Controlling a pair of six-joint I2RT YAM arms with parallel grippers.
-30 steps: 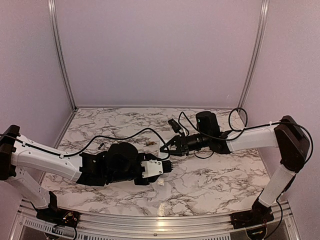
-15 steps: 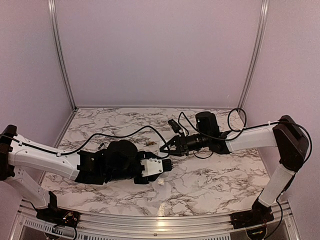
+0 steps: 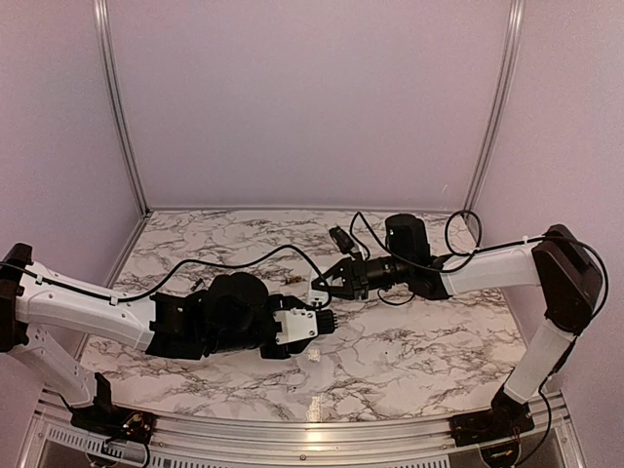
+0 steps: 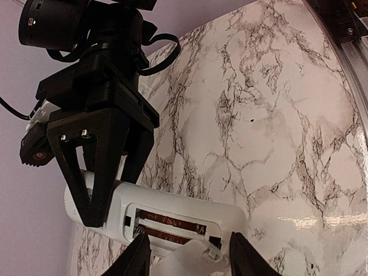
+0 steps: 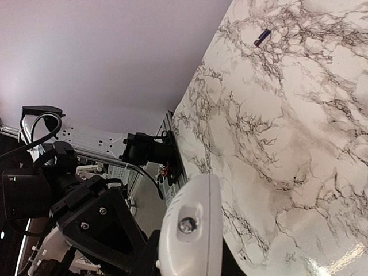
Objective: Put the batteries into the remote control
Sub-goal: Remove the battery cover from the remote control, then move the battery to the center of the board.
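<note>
**Remote held in mid-air between both claws, battery bay open**

Right claw (image 4: 109, 198): its two black fingers are pressed onto the far end of the remote (image 4: 190, 204), one finger on each face. The remote hangs above the bench (image 4: 276, 115) with nothing under it and its long side running across the left wrist view.

Remote: back face is turned toward the left wrist camera. The battery bay is uncovered. Two brown batteries (image 4: 171, 221) lie in it side by side, lengthwise, and both look seated within the recess.

Left claw (image 4: 188, 238): it pinches a white plastic piece (image 4: 190, 261) with a small tab on its edge. The piece sits just in front of the remote's near long edge; whether it touches the remote cannot be told.

Overhead view: the two claws meet tip to tip above the middle of the bench, with the arms reaching in from opposite sides.

Right wrist view: a small dark cylinder (image 5: 261, 37) lies loose on the bench, well apart from the remote.
</note>
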